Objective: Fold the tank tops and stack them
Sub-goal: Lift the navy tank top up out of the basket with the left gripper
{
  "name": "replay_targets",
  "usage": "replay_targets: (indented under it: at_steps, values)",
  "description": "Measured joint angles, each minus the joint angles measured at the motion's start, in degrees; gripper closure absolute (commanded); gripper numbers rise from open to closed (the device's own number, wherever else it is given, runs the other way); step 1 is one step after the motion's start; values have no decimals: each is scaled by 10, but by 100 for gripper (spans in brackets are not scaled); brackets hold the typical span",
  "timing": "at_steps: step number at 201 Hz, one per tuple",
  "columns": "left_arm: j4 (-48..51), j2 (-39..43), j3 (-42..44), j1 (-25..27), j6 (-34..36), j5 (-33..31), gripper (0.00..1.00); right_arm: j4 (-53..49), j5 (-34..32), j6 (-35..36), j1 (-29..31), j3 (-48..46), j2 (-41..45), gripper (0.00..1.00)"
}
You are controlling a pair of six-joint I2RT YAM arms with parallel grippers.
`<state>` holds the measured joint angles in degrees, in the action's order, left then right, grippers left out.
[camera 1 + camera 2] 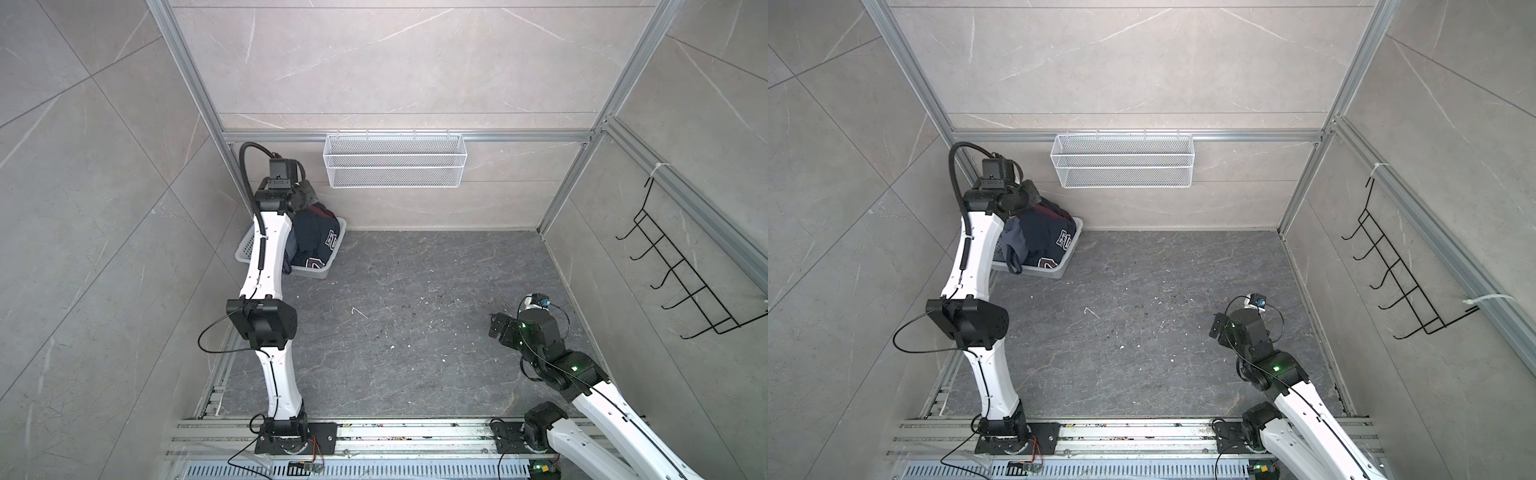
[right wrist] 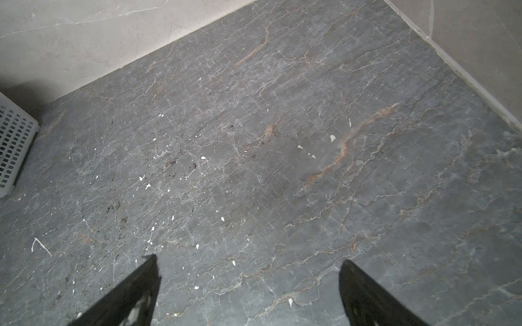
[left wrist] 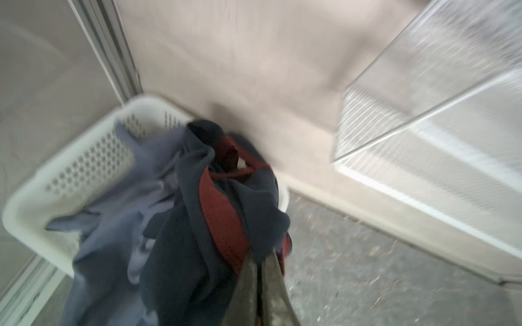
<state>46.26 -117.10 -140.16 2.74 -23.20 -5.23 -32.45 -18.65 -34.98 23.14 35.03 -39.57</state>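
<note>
At the far left corner of the dark stone table [image 1: 395, 332] sits a white basket [image 1: 316, 272] with little holes in its sides. Both tank tops are in it. The navy top [image 1: 318, 232], with red trim and white letters, is bunched up high. The blue-grey top [image 3: 118, 203] lies beside it and hangs over the rim. The left gripper [image 3: 261, 256] is pressed together, pinching the navy top. The right gripper [image 2: 248, 259] is spread wide above bare table.
</note>
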Motion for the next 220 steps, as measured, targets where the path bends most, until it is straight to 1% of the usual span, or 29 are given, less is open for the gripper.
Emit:
replay_targets:
  at_steps: [24, 53, 85, 106, 130, 159, 180, 207, 220]
  values:
    - [-27, 22, -18, -2, 3, -3, 100, -3, 0, 0, 0, 0, 3, 1]
    - [-43, 25, -36, -10, 5, -6, 100, -8, -2, 0, 0, 0, 11, 1]
    - [-43, 17, -37, -45, -6, 7, 100, -9, -2, 0, 0, 0, 14, 1]
    - [-43, -8, -46, -69, -6, 9, 100, -10, -2, 0, 0, 0, 14, 1]
    - [-37, -54, -68, -89, -9, 14, 100, -11, -2, 0, 0, 0, 13, 1]
    - [-10, -109, -106, -105, -17, 55, 100, -12, -2, 0, 0, 0, 9, 1]
    - [5, -115, -92, -111, -22, 78, 100, -12, -2, 0, 0, 0, 5, 1]
    - [13, -113, -42, -110, -24, 104, 100, -12, -2, 0, 0, 0, -3, 1]
    - [34, -116, -24, -108, -23, 120, 96, -12, -2, 0, 0, 0, -6, 1]
